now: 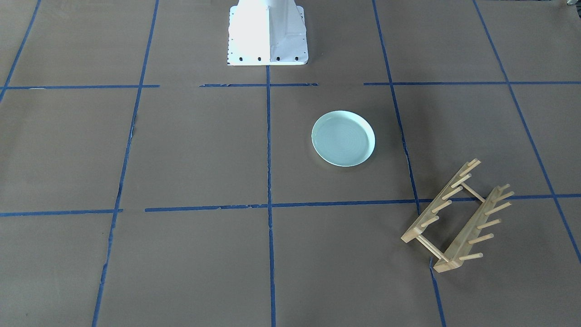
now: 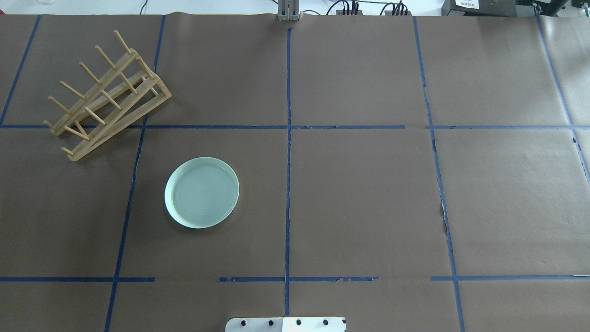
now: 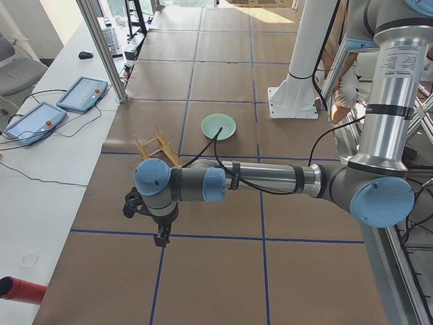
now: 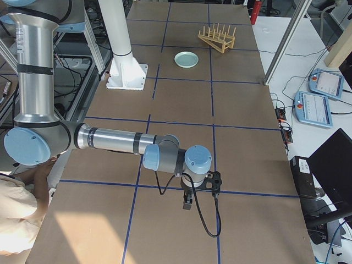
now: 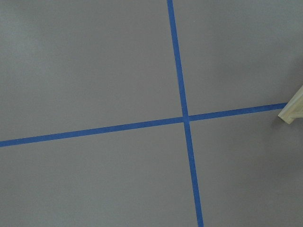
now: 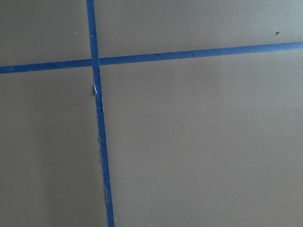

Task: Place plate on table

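Note:
The pale mint-green plate (image 1: 343, 138) lies flat on the brown paper-covered table (image 1: 181, 150), right side up and apart from the wooden rack. It also shows in the overhead view (image 2: 202, 192) and small in both side views (image 3: 218, 126) (image 4: 186, 59). My left gripper (image 3: 162, 237) shows only in the exterior left view, far from the plate and above the table; I cannot tell whether it is open or shut. My right gripper (image 4: 187, 202) shows only in the exterior right view, also far from the plate; I cannot tell its state. Neither holds anything that I can see.
A wooden peg rack (image 2: 103, 97) stands at an angle at the far left of the overhead view, with nothing in it; a corner of the rack (image 5: 293, 109) shows in the left wrist view. The white robot base (image 1: 267, 32) stands at the table's near edge. The right wrist view shows only paper and blue tape lines.

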Action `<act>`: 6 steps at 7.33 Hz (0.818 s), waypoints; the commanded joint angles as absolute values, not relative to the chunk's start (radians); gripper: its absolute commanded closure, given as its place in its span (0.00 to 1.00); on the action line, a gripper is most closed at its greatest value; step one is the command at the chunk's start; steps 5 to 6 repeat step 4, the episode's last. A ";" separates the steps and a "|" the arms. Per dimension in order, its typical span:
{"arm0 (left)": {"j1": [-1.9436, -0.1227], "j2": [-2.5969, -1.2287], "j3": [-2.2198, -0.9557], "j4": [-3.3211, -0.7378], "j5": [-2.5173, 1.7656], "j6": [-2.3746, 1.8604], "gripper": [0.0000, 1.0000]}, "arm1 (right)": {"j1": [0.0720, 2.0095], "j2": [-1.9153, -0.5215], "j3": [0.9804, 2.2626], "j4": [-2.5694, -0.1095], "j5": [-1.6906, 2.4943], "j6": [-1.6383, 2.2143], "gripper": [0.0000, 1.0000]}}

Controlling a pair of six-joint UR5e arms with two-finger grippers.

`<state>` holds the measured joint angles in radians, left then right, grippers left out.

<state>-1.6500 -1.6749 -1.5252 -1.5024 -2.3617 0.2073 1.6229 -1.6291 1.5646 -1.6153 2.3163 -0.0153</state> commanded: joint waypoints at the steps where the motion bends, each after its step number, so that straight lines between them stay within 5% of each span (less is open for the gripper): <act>1: -1.651 -1.657 -1.537 -1.502 -2.361 0.207 0.00 | 1.623 -1.629 1.565 -1.615 2.316 -0.015 0.00; 6: -1.649 -1.658 -1.543 -1.499 -2.362 0.207 0.00 | 1.623 -1.629 1.565 -1.615 2.316 -0.015 0.00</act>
